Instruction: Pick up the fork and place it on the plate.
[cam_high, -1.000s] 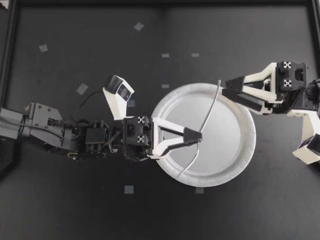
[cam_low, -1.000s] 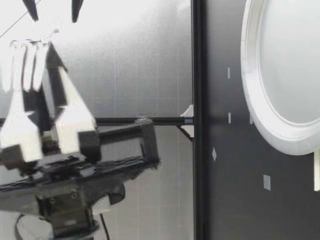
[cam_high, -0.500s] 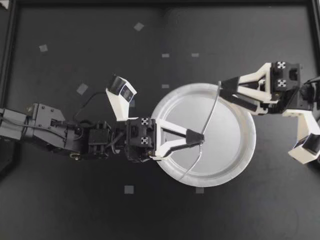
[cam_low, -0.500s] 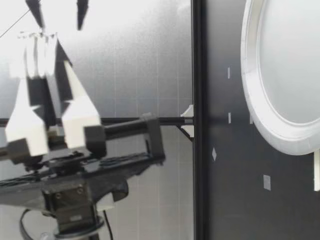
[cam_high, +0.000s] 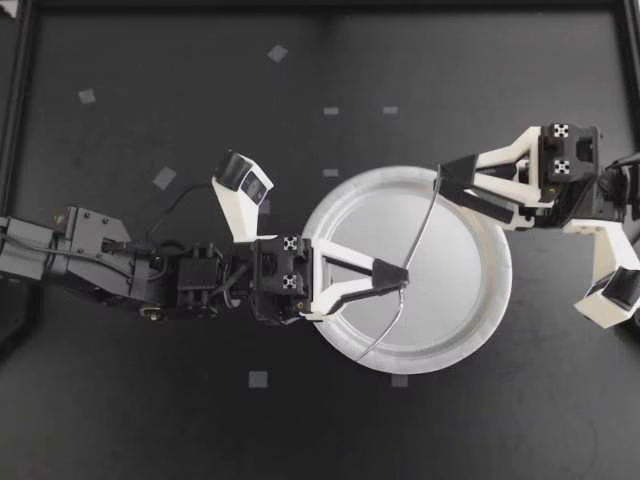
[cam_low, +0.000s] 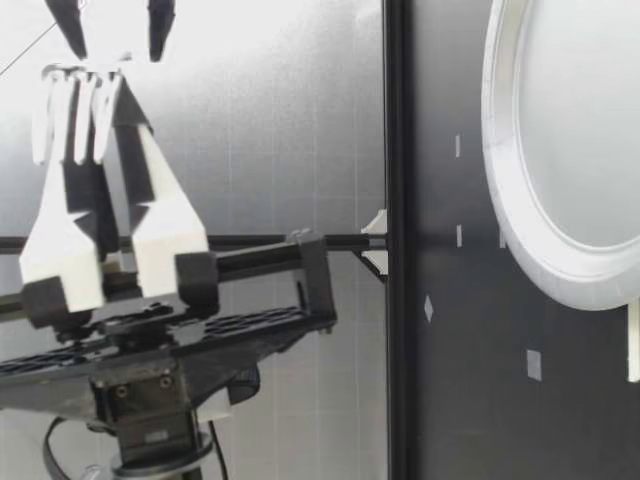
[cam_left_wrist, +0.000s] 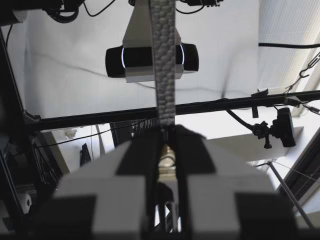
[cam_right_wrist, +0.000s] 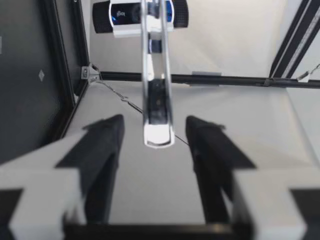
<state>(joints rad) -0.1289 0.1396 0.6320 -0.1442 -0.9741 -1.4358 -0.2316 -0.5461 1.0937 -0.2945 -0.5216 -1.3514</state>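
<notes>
The dark table (cam_high: 150, 420) is being occupied, right of its middle, by the white plate (cam_high: 470, 300). Over the plate, the left gripper (cam_high: 402, 280) is being closed on the fork (cam_high: 425, 215) from two sides, partway along its length, so that the fork is being held in the air. The fork's far end is being flanked, untouched, by the spread fingers of the right gripper (cam_high: 441, 183).
</notes>
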